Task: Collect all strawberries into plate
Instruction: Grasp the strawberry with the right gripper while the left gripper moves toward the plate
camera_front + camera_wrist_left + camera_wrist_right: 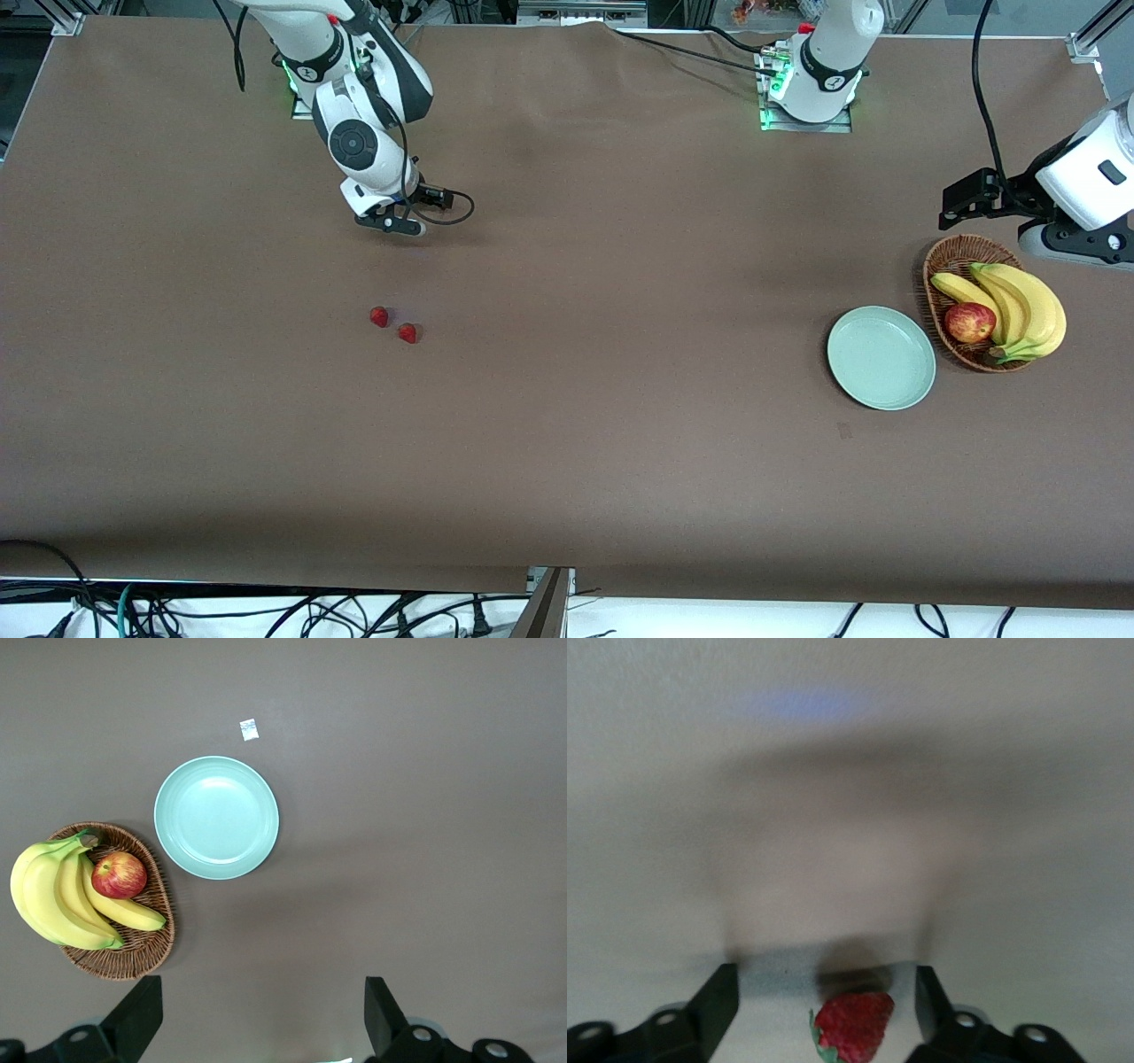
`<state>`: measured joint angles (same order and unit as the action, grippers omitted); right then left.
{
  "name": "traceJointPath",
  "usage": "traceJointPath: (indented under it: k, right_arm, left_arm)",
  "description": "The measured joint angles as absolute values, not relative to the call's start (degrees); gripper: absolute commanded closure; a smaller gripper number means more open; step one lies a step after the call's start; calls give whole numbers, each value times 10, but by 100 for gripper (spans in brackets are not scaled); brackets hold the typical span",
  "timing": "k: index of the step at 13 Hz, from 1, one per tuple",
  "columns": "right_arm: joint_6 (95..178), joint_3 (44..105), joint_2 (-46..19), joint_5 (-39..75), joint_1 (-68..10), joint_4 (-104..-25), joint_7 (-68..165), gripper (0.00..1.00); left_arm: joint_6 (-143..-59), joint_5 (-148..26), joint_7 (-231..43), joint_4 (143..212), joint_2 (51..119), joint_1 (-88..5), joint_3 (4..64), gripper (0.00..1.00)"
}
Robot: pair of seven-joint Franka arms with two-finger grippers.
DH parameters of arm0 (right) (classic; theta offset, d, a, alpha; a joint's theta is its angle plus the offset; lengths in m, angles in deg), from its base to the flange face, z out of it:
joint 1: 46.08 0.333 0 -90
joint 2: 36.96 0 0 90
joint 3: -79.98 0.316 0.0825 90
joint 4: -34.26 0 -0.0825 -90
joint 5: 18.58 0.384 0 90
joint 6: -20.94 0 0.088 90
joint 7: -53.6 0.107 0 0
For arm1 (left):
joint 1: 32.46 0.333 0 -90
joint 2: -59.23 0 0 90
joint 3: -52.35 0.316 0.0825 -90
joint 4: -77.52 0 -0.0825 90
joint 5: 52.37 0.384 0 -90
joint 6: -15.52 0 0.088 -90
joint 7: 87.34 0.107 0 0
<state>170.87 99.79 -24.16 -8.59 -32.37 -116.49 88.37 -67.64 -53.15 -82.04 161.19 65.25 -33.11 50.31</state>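
My right gripper is down at the table toward the right arm's end, with one strawberry sitting between its fingers; they stand apart on either side of the berry, with gaps both sides, nothing clamped yet. In the front view this berry is hidden under my hand. Two more strawberries lie just beside each other on the brown table, nearer the front camera than that hand. The plate is bare, well apart at the left arm's end, touching or nearly touching the wicker basket that holds bananas and an apple. My left gripper waits up over the table beside the plate, jaws wide apart, holding nothing. Step in hand, as I judge it: the pinch on the first berry. To do it well: keep the berry centred so both pads meet it together, squeeze gently since it looks soft and small, grip at the body not the green cap, lift straight up so it doesn't roll out. Risk: a lopsided close nudges it sideways out of the fingers.
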Motion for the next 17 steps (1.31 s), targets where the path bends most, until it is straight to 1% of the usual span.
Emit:
traceJointPath:
  k: [3,4,5,7,8,9,11,17]
  right_arm:
    - [1711,1002,-246,-86,-324,-1165,884,32]
    - [1710,1003,-247,-86,-324,-1165,884,36]
    - [1706,1004,-249,-86,-324,-1165,884,37]
    - [1679,1004,-263,-86,-324,-1165,884,43]
    - [1665,1004,-273,-86,-324,-1166,884,48]
    - [1656,1004,-284,-86,-324,-1167,884,50]
    - [1652,1006,-295,-86,-324,-1173,884,50]
    - [1652,1006,-296,-86,-324,-1179,884,50]
  left_arm:
    - [-676,-531,-820,1612,653,-331,503,0]
    - [-676,-531,-820,1612,653,-331,503,0]
    - [-676,-531,-820,1612,653,-331,503,0]
    - [-676,-531,-820,1612,656,-331,503,0]
    - [-676,-531,-820,1612,658,-331,503,0]
    - [-676,-531,-820,1612,660,-331,503,0]
    - [-676,-531,-820,1612,664,-331,504,0]
    - [-676,-531,-820,1612,687,-330,508,0]
